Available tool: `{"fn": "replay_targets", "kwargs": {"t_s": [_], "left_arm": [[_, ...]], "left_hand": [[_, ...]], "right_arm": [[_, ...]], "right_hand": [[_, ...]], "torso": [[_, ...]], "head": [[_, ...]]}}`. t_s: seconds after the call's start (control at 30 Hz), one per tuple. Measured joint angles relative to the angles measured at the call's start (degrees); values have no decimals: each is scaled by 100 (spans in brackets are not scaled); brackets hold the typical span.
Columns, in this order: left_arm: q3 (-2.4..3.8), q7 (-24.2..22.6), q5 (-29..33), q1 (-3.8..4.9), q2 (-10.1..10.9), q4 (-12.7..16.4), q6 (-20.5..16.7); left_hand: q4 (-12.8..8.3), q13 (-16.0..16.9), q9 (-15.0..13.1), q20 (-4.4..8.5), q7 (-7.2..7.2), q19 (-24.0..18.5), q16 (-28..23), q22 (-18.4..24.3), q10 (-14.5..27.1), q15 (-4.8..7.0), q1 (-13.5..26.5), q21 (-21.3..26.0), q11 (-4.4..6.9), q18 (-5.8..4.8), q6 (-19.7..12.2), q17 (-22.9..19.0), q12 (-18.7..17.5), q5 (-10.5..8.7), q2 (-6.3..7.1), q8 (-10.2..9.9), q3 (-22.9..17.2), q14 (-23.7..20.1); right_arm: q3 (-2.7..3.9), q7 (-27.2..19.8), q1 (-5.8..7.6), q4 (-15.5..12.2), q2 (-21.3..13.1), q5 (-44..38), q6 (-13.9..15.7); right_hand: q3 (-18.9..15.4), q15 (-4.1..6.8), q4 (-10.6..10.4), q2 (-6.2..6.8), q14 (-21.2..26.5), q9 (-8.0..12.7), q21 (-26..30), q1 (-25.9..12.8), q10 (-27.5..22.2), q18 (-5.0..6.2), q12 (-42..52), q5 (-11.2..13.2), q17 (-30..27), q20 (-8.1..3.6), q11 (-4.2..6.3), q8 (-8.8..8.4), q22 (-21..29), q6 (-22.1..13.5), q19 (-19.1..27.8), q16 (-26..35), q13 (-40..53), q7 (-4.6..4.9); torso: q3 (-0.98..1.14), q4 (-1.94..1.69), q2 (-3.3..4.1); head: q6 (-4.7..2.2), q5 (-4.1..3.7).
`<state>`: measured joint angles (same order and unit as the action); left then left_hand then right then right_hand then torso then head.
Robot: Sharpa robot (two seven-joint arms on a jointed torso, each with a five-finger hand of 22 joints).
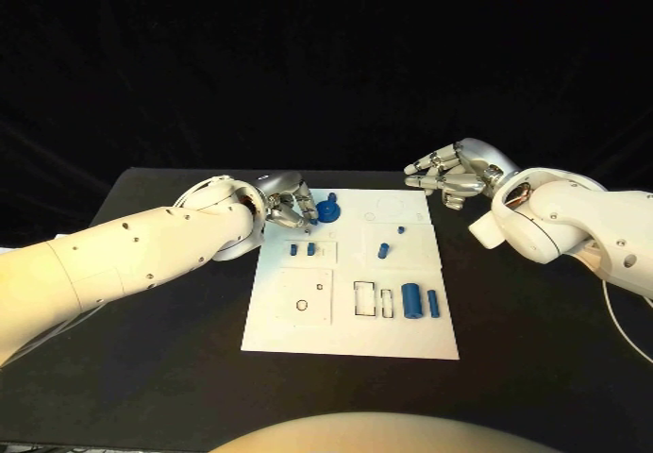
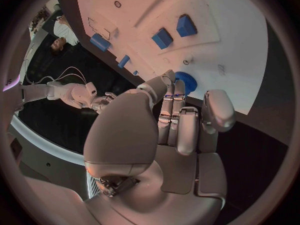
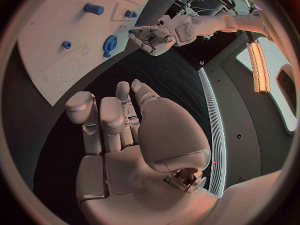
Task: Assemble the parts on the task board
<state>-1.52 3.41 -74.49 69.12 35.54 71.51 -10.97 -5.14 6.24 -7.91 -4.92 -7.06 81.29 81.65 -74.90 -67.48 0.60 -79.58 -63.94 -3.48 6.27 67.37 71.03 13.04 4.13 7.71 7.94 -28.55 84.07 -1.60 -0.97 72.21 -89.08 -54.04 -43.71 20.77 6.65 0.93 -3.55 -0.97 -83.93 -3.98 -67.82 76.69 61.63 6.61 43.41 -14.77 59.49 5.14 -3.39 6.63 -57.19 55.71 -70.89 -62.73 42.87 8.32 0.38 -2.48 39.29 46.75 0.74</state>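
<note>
Currently bench (image 1: pixel 163 377) carries the white board (image 1: pixel 286 330); left hand (image 1: pixel 289 209) at its far left corner, fingertips on the blue disc (image 1: pixel 328 208), grip unclear; right hand (image 1: pixel 456 170) empty, curled, off the far right corner

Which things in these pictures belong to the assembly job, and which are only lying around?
Belong to the job:
- white flat task board
- blue round gear-like part, at the left hand
- two small blue blocks
- blue short peg
- blue thick cylinder
- blue slim rod

Not part of the job:
- black table
- right hand, over the table beside the board, holds nothing
</note>
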Motion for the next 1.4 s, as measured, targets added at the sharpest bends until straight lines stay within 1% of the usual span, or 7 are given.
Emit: {"fn": "replay_targets", "kwargs": {"t_s": [0.23, 0.47, 0.87, 1.17, 1.4], "left_arm": [[0, 45, -7, 3, 95, -8, 26], [-2, 111, -46, 5, 111, -28, 133], [-5, 258, -219, 5, 54, -184, 350], [-6, 317, -301, 6, 19, -195, 454], [-8, 330, -341, 6, -52, -206, 502]], "left_hand": [[-17, 0, 0, 0, 0, 0, 0, 0, -42, 0, 0, -25, 1, 0, 0, 0, 0, 0, 0, 0, -17, 0], [-17, -5, 0, 0, -4, 0, 0, -5, -42, 0, 0, -34, 1, 0, 4, 0, -22, 0, 0, 0, -17, 0], [-17, -4, 1, 0, -20, 0, 0, -4, -42, 0, 17, -34, 1, 0, 20, -18, -22, 0, -17, 0, -17, 0], [-17, -4, 1, 0, -20, 0, 0, -3, -42, 0, 23, -34, 1, 0, 20, -18, -22, 0, -24, 0, -17, 0], [-17, -3, -2, 0, -21, 0, 0, -3, -42, 0, 23, -34, 1, 0, 21, -18, -22, 0, -24, 1, -17, 0]], "right_arm": [[0, 1, 0, -1, -9, 0, 0], [0, 1, 0, -3, -11, 0, 0], [0, 1, 0, -6, -11, 0, 0], [0, 1, 0, -7, -11, 0, 0], [0, 1, 0, -10, -11, 0, 0]], "right_hand": [[0, 0, 0, 0, 0, 0, 0, 0, 0, 0, 0, 0, 0, 0, -1, 0, 0, 0, 0, 0, 0, 0], [0, 0, 0, 0, 0, 0, 0, 0, 1, 0, 0, 0, -1, 0, -1, 0, 0, 0, 0, 0, 0, 0], [0, 0, 0, 0, 0, 0, 0, 0, 1, 0, 0, 0, 4, 0, -1, 0, 0, 0, 0, 0, -5, 0], [0, 0, 0, 0, 0, 0, 0, 0, 1, 0, 0, 0, 4, 0, -1, 0, 0, 0, 0, 0, -5, 0], [0, 0, 0, 0, 0, 0, 0, 0, 1, 0, 0, 0, 3, 0, -1, 0, 0, 0, 0, 0, -5, 0]], "torso": [[-1, 7, 5], [-1, 9, 5], [1, 10, 5], [2, 14, 7], [1, 17, 9]], "head": [[-1, 10], [12, 24], [24, 49], [26, 52], [27, 45]]}}
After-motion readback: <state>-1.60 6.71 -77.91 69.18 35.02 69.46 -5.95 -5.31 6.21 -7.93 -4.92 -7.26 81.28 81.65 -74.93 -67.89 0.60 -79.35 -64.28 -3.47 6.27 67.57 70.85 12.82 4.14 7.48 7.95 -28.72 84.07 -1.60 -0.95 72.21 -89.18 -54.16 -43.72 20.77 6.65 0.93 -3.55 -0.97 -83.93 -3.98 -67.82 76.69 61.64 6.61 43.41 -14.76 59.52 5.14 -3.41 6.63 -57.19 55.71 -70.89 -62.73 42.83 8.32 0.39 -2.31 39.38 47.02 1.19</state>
